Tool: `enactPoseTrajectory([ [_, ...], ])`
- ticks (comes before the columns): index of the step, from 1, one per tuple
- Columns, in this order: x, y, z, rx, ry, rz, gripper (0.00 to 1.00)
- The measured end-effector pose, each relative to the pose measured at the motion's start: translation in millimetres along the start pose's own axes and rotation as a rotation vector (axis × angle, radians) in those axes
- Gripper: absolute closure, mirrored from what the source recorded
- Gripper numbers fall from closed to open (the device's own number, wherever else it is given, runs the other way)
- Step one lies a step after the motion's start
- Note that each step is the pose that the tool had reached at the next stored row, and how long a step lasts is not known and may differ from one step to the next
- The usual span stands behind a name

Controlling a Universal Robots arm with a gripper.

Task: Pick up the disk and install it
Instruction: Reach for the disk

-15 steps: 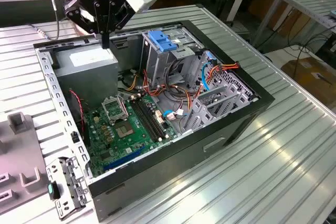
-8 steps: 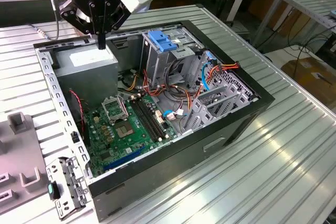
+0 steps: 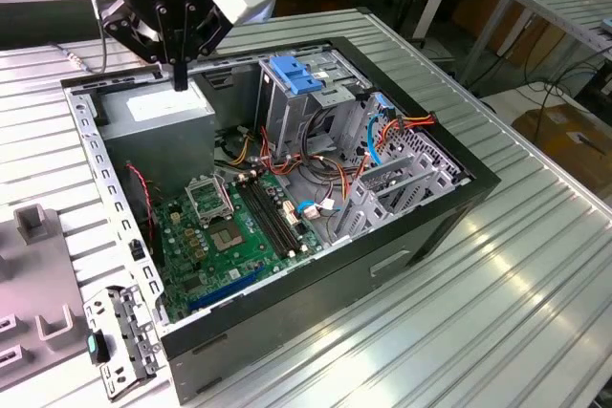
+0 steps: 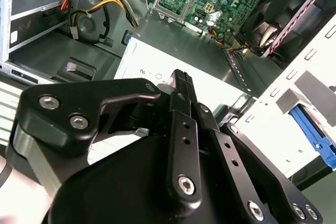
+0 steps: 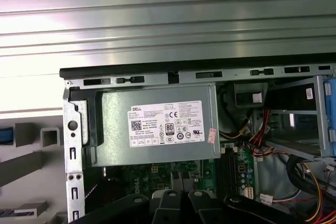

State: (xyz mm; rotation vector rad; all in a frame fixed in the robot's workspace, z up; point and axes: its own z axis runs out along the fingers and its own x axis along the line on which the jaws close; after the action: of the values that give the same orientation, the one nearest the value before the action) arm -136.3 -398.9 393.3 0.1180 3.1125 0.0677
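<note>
Directly beneath the gripper (image 3: 180, 78), the labelled grey box (image 3: 158, 121) blocks descent. Farther off, toward the exterior view's right, the tall silver cage (image 3: 290, 107) and loose cables (image 3: 320, 167) crowd the case. Open room lies above the motherboard (image 3: 229, 236).

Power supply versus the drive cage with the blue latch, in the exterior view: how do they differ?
The power supply is a closed grey box with a white label on top; the drive cage is an open silver frame topped by a blue latch. The power supply lies low, under the gripper; the drive cage stands taller, to the exterior view's right of it. Both are metal and sit inside the open computer case.
</note>
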Motion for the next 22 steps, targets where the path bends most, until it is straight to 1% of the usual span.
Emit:
enactPoseTrajectory([
  [1, 1.9, -0.1, 0.0, 0.0, 0.0, 0.0, 0.89],
  [22, 18.2, -1.4, -0.5, 0.0, 0.0, 0.0, 0.89],
])
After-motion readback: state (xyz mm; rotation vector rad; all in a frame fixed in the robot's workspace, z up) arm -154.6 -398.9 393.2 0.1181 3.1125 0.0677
